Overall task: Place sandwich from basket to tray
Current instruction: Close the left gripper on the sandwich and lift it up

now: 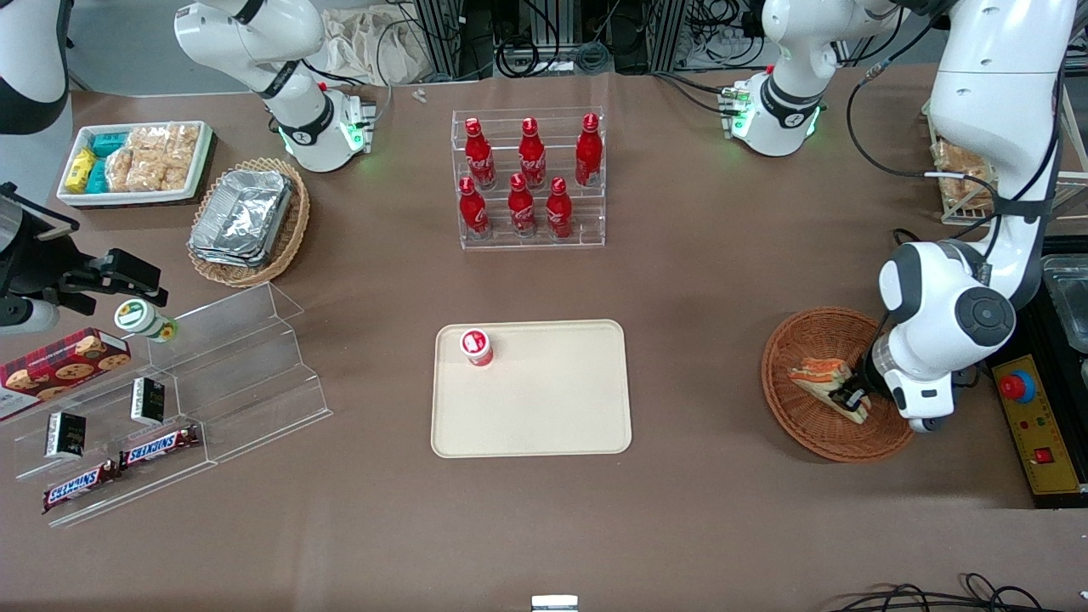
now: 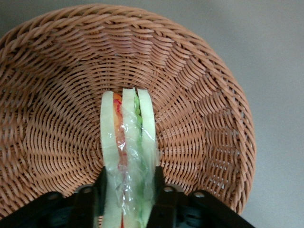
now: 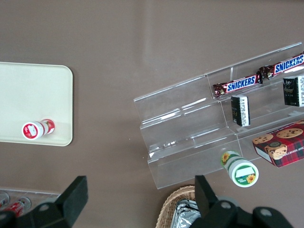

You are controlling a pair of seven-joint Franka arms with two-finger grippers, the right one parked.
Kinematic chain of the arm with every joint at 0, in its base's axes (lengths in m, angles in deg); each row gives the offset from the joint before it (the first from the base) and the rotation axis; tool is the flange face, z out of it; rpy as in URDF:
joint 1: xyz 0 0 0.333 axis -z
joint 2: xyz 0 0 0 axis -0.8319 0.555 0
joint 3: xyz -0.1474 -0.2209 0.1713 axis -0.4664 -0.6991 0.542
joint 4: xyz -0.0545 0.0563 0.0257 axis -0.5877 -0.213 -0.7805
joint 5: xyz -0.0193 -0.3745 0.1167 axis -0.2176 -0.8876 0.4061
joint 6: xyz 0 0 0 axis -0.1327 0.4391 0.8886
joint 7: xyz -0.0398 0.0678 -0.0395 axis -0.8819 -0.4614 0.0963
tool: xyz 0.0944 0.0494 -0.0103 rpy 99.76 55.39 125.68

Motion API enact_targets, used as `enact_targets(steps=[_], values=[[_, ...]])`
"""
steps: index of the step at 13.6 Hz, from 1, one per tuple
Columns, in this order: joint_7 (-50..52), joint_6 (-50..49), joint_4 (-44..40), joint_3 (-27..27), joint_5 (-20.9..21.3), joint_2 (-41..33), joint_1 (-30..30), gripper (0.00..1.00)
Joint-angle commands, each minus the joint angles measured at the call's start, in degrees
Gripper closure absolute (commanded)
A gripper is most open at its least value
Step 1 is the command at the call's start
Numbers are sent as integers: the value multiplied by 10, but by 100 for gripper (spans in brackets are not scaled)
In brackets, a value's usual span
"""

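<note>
The sandwich (image 1: pixel 823 379) (image 2: pixel 128 152), a clear-wrapped wedge of pale bread with orange and green filling, lies in the round reddish-brown wicker basket (image 1: pixel 799 416) (image 2: pixel 209 114) toward the working arm's end of the table. My left gripper (image 1: pixel 852 398) (image 2: pixel 129 194) is down in the basket, its two black fingers (image 2: pixel 158 190) pressed against the sandwich's bread sides, shut on it. The cream-beige tray (image 1: pixel 544 408) (image 3: pixel 28 95) lies flat at the table's middle, apart from the basket.
A small red-and-white capped bottle (image 1: pixel 477 347) stands on the tray's corner. A clear rack of red bottles (image 1: pixel 529 178) stands farther from the front camera. A clear stepped shelf with snacks (image 1: pixel 170 399), a tan basket of foil containers (image 1: pixel 248 217) and a white snack bin (image 1: pixel 136 161) sit toward the parked arm's end.
</note>
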Motion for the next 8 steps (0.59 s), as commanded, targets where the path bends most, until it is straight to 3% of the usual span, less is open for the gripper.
enact_targets(steps=[1, 5, 8], values=[[21, -43, 14, -3, 9, -51, 0, 100], [13, -209, -46, -17, 9, -119, 1, 100], [11, -400, -197, -52, 5, -132, 0, 100]])
